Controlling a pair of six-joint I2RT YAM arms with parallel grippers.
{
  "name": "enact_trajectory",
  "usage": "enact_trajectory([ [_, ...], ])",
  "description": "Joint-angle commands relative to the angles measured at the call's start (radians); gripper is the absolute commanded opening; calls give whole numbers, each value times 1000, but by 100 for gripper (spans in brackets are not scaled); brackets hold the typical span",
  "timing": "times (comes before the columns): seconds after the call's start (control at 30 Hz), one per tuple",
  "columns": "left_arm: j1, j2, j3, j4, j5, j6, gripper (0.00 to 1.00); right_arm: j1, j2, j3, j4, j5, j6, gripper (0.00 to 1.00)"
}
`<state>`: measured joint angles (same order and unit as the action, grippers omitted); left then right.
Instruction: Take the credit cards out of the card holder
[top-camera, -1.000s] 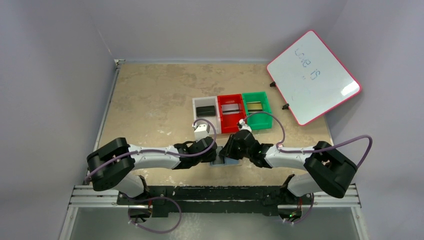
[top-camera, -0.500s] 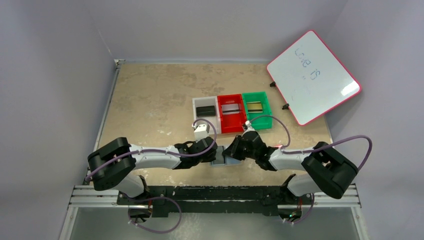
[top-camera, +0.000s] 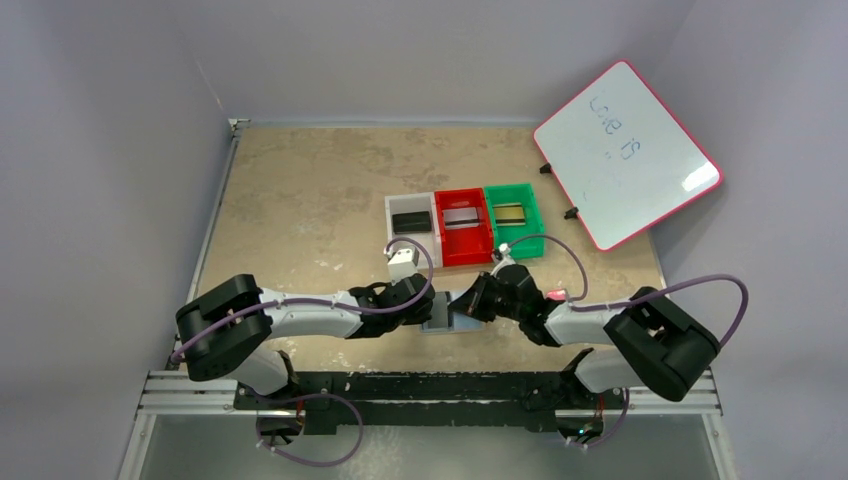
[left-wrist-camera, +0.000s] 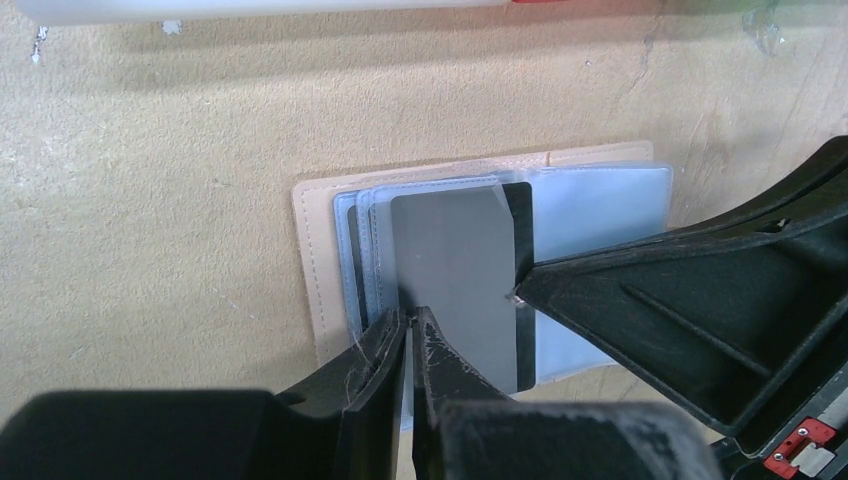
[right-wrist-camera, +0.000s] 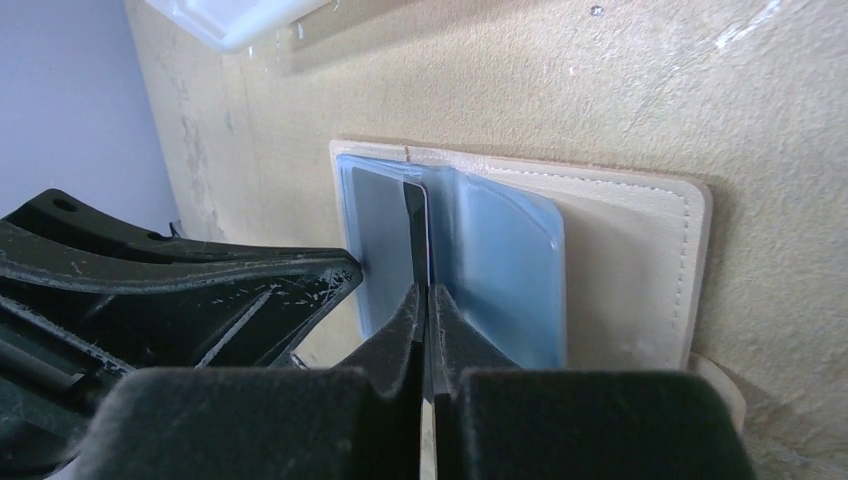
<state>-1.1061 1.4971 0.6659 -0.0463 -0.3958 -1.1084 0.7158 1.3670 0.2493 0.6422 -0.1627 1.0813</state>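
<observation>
Pull-out step: black card (right-wrist-camera: 415, 220) is clenched in right gripper (right-wrist-camera: 428, 310) jaws; left gripper (left-wrist-camera: 410, 335) jaws are shut by grey card (left-wrist-camera: 450, 270) edge. Next: straight pull needed w/ card holder (left-wrist-camera: 318, 270) kept flat

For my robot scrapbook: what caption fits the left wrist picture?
Left end effector pinches the open card holder pocket while the right end effector grips the black card.
</observation>
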Motion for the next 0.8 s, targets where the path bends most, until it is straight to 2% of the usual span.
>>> enact_trajectory([
  [0.0,4,15,-16,-64,-17,-2,7,-21,-31,-23,29,-14,-5,0],
  [0.47,3,5,-14,-72,-18,11,7,-39,-19,-9,4,-38,-39,0],
  [0.57,4,5,-13,-73,-14,16,6,-39,-8,-9,10,-46,-40,5],
  [0.7,3,6,-8,-75,-11,17,6,-39,5,-1,7,-47,-48,16],
  [0.77,4,7,-10,-73,-9,15,6,-39,11,3,4,-52,-52,18],
])
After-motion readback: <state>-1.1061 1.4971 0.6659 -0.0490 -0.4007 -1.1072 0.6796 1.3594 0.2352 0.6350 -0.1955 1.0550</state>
